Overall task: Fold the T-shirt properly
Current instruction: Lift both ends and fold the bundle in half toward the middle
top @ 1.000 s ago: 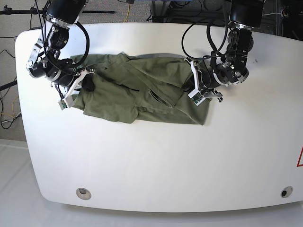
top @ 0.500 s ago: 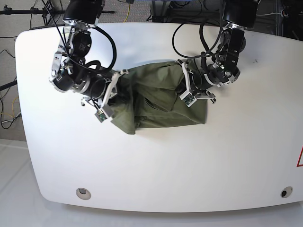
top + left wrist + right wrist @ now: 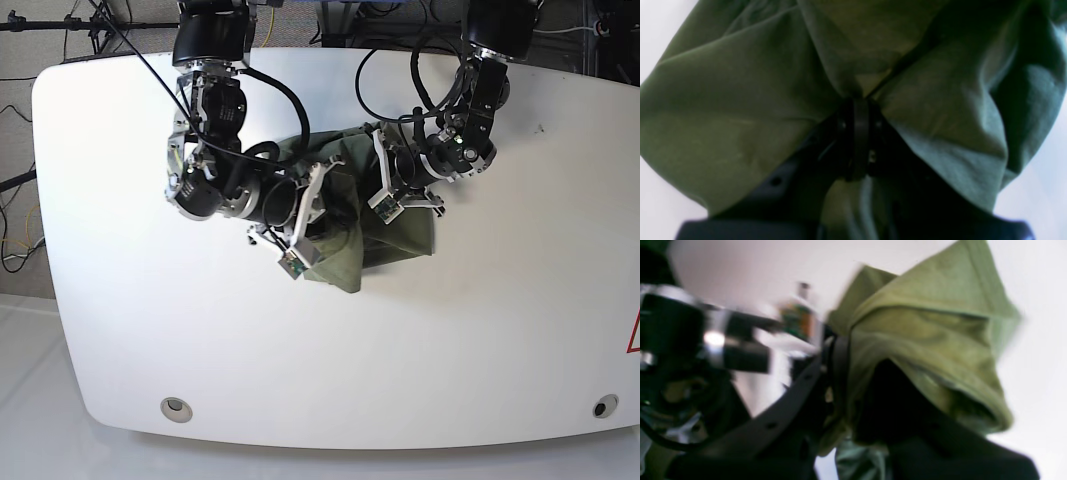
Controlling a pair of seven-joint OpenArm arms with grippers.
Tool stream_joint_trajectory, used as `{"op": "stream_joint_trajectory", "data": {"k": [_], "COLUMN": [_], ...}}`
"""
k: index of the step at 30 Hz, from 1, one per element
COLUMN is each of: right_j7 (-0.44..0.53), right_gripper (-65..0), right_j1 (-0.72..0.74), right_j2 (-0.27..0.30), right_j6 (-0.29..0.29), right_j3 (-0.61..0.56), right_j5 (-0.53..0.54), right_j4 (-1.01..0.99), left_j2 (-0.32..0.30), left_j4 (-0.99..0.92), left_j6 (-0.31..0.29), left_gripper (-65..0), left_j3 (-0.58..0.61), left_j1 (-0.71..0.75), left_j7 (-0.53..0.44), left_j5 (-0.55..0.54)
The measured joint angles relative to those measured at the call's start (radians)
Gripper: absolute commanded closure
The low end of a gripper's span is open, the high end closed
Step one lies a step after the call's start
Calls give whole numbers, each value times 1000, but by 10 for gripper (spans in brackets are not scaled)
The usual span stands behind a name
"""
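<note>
The olive-green T-shirt (image 3: 405, 232) lies bunched in a narrow heap at the middle of the white table (image 3: 480, 330), between both arms. In the left wrist view, my left gripper (image 3: 855, 103) has its black fingers shut on a gathered pinch of the T-shirt (image 3: 740, 83). My left gripper (image 3: 378, 170) sits at the heap's far right side. My right gripper (image 3: 835, 346) is shut on a fold of the T-shirt (image 3: 933, 330), which drapes over one finger. In the base view, the right gripper (image 3: 325, 205) hangs over the heap's left part, its fingertips buried in cloth.
The two arms stand close together over the shirt, and the left arm's metal body (image 3: 706, 343) fills the left of the right wrist view. Two round holes (image 3: 177, 407) (image 3: 600, 407) sit near the table's front edge. Cables and stands lie beyond the back edge.
The right arm has carried the shirt's left side rightward over the middle, so the spread cloth has shrunk to a narrow heap. The left arm has shifted slightly left and back, still gripping.
</note>
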Motion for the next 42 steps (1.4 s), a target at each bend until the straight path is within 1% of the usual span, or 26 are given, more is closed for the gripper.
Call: {"op": "stream_joint_trajectory", "data": {"k": [3,6,10,12,13,15,17,19,21,22,23,24,25,28,30,35,37,40,42], "right_j7": [12,61,130,159,164,209,213,216,217,217,218,218,218,235,240,237,236,234,233], "right_gripper": [0,0,0,0,0,0,-4,-47,-115,-154,-207,-236,-294,-385,-401,-377,-370,-368,-367], "right_j1": [15,21,24,23,21,19,24,32,43,49,54,57,58,59,58,53,51,48,47], "right_j2": [-4,0,20,34,35,35,39,47,53,55,56,58,59,64,70,73,72,68,62], "right_j6": [-15,-36,-57,-58,-56,-58,-57,-56,-40,-38,-38,-34,-35,-40,-48,-46,-45,-46,-46], "right_j3": [-40,-87,-145,-167,-172,-187,-186,-188,-190,-190,-190,-190,-190,-190,-189,-187,-187,-192,-192], "right_j5": [-5,-25,-38,-31,-24,-23,-11,-2,4,13,18,22,21,16,13,8,9,19,19], "right_j4": [-52,-109,-194,-228,-235,-261,-280,-299,-325,-342,-351,-362,-372,-392,-397,-398,-398,-398,-398], "left_j2": [0,-1,-1,-1,-1,-1,0,0,2,2,2,1,1,-2,-3,-4,-3,-2,-1], "left_j4": [0,0,0,0,1,7,22,43,61,66,74,81,85,109,123,167,188,226,244], "left_j6": [0,0,0,0,-3,-3,-3,-4,-3,-3,-3,-5,-5,-7,-8,-11,-14,-35,-34], "left_gripper": [0,0,0,0,0,0,0,0,0,0,0,0,0,0,0,0,0,0,0], "left_j3": [0,0,-1,-1,-1,-1,-1,0,1,1,2,2,2,2,2,5,-8,-47,-65], "left_j1": [0,1,2,2,1,2,5,8,13,14,16,18,19,26,31,36,42,54,58], "left_j7": [0,-4,-6,-4,-4,-3,17,47,61,65,73,87,93,109,123,171,187,225,243], "left_j5": [0,-1,-1,0,0,0,4,15,24,27,30,32,35,43,53,74,87,104,111]}}
